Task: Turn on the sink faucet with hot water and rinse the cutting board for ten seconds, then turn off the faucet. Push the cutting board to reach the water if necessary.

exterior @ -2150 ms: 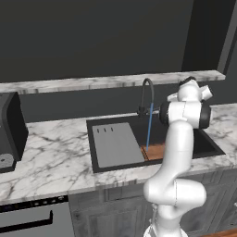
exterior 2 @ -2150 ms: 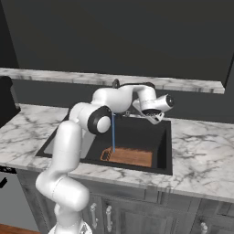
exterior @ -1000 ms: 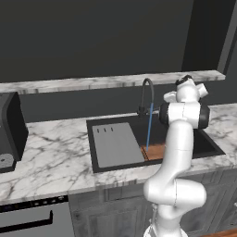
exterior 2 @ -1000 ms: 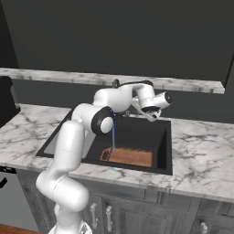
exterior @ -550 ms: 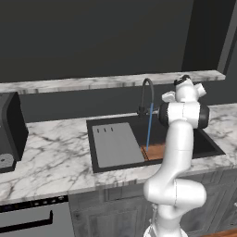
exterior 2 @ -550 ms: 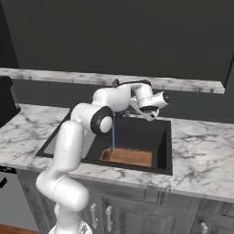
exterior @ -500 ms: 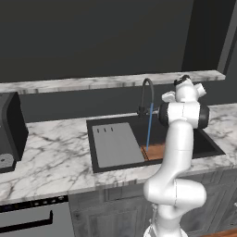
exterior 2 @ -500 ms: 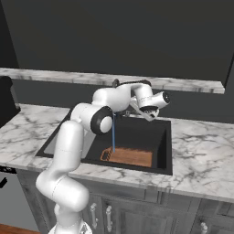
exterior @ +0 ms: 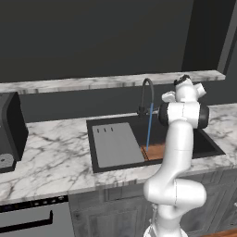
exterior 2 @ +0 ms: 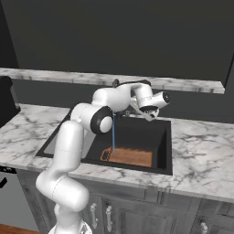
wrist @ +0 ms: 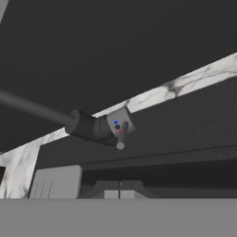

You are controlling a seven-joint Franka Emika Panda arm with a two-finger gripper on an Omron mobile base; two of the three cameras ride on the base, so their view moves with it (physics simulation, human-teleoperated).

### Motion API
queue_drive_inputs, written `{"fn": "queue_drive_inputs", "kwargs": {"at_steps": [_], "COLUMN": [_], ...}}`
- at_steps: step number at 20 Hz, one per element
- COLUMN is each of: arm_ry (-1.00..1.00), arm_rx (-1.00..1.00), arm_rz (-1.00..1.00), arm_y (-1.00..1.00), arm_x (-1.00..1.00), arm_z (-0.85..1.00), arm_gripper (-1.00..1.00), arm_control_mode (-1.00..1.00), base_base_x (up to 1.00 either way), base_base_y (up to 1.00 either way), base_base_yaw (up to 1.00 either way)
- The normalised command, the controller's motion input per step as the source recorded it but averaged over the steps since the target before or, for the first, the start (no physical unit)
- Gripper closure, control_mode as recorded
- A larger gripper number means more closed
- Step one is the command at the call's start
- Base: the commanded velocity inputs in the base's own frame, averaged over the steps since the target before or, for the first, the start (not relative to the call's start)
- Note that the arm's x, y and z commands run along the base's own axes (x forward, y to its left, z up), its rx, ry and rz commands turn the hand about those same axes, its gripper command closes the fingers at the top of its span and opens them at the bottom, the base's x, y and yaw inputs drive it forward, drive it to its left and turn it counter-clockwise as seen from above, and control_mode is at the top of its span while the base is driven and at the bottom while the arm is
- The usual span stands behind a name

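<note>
Your marble surface (exterior: 55,157) holds the black sink (exterior 2: 162,151). In it, the cutting board (exterior 2: 130,156) lies under the faucet (exterior: 147,95), water (exterior 2: 113,135) striking its edge. Your end effector (exterior 2: 147,115) hovers closed, empty, beside the faucet.

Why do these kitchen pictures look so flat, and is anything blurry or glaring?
Left base view: even, soft light, no glare on the marble counter. Right base view: the sink is a dark hollow, yet the cutting board and water stay clear. Hand view: rolled sideways, and the faucet looks sharp.
</note>
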Motion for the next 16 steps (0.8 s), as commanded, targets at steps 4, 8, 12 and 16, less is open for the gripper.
{"fn": "queue_drive_inputs", "kwargs": {"at_steps": [4,8,12,16], "arm_ry": [0.00,0.00,0.00,0.00], "arm_rx": [0.00,0.00,0.00,0.00], "arm_rz": [0.00,0.00,0.00,0.00], "arm_y": [0.00,0.00,0.00,0.00], "arm_x": [0.00,0.00,0.00,0.00], "arm_z": [0.00,0.00,0.00,0.00], "arm_gripper": [1.00,1.00,1.00,1.00], "arm_control_mode": [-1.00,-1.00,-1.00,-1.00], "base_base_x": [0.00,0.00,0.00,0.00], "base_base_y": [0.00,0.00,0.00,0.00], "base_base_yaw": [0.00,0.00,0.00,0.00]}}
